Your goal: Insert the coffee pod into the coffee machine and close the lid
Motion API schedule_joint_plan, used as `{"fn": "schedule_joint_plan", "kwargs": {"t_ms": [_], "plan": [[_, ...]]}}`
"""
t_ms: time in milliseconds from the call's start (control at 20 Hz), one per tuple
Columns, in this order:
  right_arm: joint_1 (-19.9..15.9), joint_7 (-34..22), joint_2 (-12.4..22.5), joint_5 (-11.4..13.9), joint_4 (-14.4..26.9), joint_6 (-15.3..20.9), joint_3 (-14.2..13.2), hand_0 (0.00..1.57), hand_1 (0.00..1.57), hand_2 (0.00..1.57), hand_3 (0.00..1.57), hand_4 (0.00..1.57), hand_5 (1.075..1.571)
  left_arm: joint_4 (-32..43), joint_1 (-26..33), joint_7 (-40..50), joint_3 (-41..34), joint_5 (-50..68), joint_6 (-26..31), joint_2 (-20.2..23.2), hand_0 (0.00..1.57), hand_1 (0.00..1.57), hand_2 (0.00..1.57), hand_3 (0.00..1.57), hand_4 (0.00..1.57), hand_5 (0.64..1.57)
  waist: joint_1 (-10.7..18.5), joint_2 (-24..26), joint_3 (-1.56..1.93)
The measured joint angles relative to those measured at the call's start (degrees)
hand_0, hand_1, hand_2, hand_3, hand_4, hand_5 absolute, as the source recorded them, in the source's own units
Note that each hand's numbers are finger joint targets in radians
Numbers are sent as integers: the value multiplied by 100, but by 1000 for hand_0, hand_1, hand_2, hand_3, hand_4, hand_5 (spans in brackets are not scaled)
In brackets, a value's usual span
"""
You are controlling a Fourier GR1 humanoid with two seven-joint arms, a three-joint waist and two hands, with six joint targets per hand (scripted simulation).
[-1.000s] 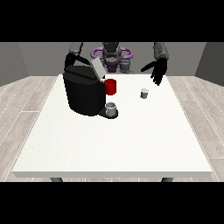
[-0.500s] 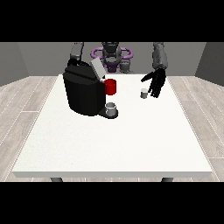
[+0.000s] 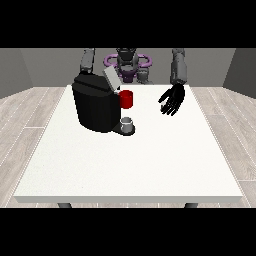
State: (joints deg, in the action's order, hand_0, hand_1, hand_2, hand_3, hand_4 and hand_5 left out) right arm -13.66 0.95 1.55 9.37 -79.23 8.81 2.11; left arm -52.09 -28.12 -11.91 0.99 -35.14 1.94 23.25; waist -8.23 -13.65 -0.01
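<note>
Leftmost on the white table (image 3: 125, 165) stands the coffee machine (image 3: 97, 106), a bulky black body set toward the far left part of the tabletop. Its grey lid (image 3: 111, 79) is tilted up and open at the top, leaning toward the robot. A red part (image 3: 126, 99) sticks out from the machine's front at the side facing the view's right, and below it a small grey cup (image 3: 128, 123) sits on the machine's low base. Behind the machine, an arm (image 3: 88, 61) comes down from the robot's shoulder at the view's left; its hand is hidden behind the machine, so nothing can be told of its fingers.

Further right, at the table's far edge, the robot's torso (image 3: 127, 64) shows with purple rings on either side of it. Then comes the hand at the view's right (image 3: 172, 99), black, hanging from a grey forearm above the far right part of the table, well apart from the machine. Its fingers point downward and toward the camera, spread and fairly straight, not curled into a fist. Whether they touch or hold anything cannot be told. The coffee pod cannot be made out: it shows nowhere on the bare tabletop, and the place under the hand is covered by the fingers.
</note>
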Motion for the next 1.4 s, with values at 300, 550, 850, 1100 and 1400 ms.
{"fn": "schedule_joint_plan", "kwargs": {"t_ms": [300,550,850,1100,1400], "plan": [[-44,-52,-58,-50,218,0,38,0,0,0,0,0,1571,332,-165,-78,307,-610,-65,98,826,826,998,857,340,1571,23,160,1],[-159,50,-87,-93,329,3,0,0,0,0,0,0,1571,685,-312,-49,503,-1086,-140,150,748,748,941,809,373,1571,-44,49,9],[-154,30,29,-140,585,9,-125,0,0,0,0,0,1571,1017,-448,-66,612,-1415,33,54,909,909,1050,956,411,1571,20,240,11],[-166,-129,61,70,735,191,-137,0,0,0,0,0,1571,1210,-578,-184,588,-1563,9,-114,1277,1277,1311,1244,496,1571,78,377,4],[-102,-70,9,209,919,340,-120,0,0,0,0,0,1571,1166,-922,-490,257,-1172,405,-210,1447,1447,1431,1354,530,1571,150,544,1]]}}
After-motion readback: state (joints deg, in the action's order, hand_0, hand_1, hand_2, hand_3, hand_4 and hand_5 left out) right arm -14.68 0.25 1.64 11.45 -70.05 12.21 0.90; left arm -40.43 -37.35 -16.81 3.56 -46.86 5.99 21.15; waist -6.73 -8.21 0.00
